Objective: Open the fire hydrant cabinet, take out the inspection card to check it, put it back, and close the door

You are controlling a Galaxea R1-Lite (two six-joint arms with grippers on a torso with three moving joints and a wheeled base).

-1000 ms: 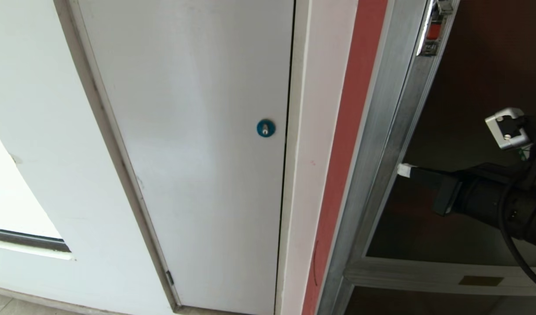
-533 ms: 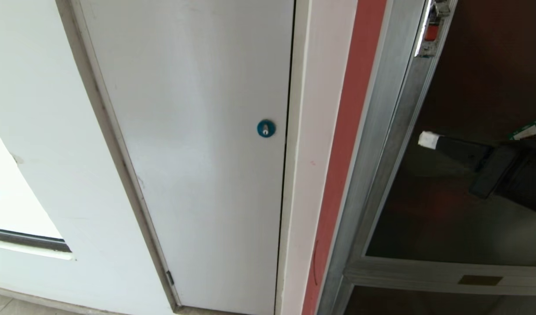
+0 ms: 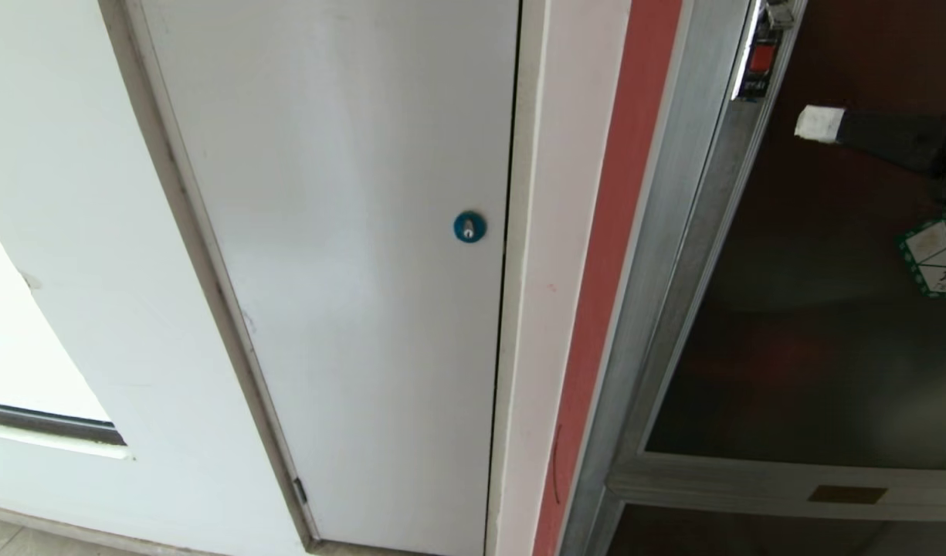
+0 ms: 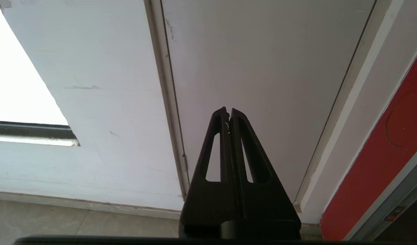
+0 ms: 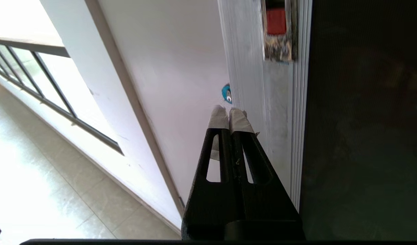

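Two grippers seen, both closed on nothing. Found the left gripper (image 4: 228, 114) parked low, pressed shut, aimed at the white door (image 4: 262, 68). Found the right gripper (image 3: 818, 123) up in front of the door (image 3: 812, 363), taped tips together, pointed toward the latch (image 3: 761, 59) but short of it, slightly below and to its right in the head view. Saw no gap along the door edge, so judged the cabinet (image 3: 673, 270) shut and the latch not yet worked. Could not see the card; presumed it inside, behind the dark glass. Noted the sticker (image 3: 940, 255) below the arm, apart from it.

Judged the step in hand as reaching the latch to free the door. Called for carrying the closed tips up and across onto the red tab itself, not onto the silver frame beside it nor the glass. Looked best approached square-on, tips kept together as one narrow probe, given the small recess. Needed a slow, firm press or hook, then a pull along the door's swing rather than straight out. Risked slipping off the tab and scraping the frame if taken at a slant. Also worth keeping the wrist off the glass.
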